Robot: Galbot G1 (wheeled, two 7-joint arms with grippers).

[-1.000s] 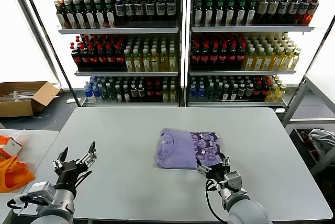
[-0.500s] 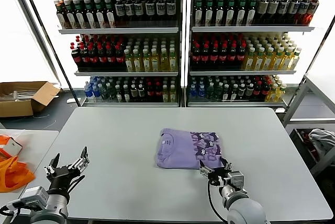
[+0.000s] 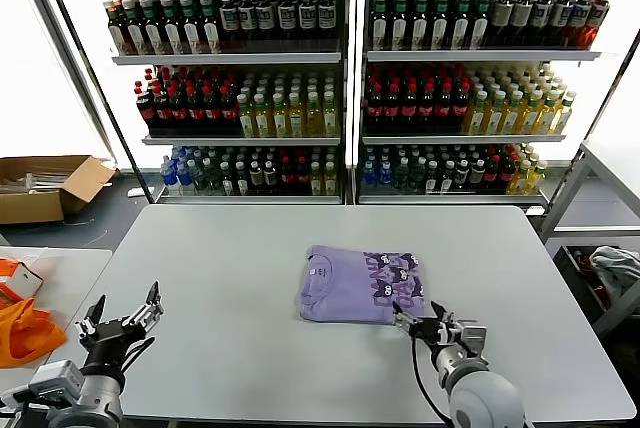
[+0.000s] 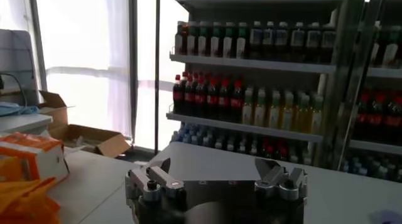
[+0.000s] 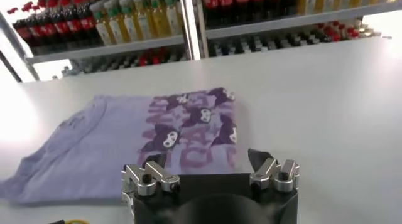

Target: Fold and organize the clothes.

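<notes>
One of the clothes, a folded lavender T-shirt (image 3: 358,285) with a dark printed graphic and a neck label, lies flat in the middle of the grey table (image 3: 220,278). In the right wrist view the same T-shirt (image 5: 125,140) spreads just beyond the fingertips. My right gripper (image 3: 437,329) hovers open at the shirt's near right corner, holding nothing; its jaws (image 5: 207,162) stand wide apart. Off the table's near left corner my left gripper (image 3: 118,320) is open and empty, with its fingers (image 4: 217,172) spread toward the shelves.
Tall shelves of drink bottles (image 3: 340,78) stand behind the table. An orange bag (image 3: 20,328) and a second table sit at the left. A cardboard box (image 3: 45,183) lies on the floor at the far left. A metal rack (image 3: 600,238) stands at the right.
The left gripper has drawn back and lowered toward the near left corner. The right gripper has backed off the shirt's near edge, moving right and toward me. The shirt lies unchanged.
</notes>
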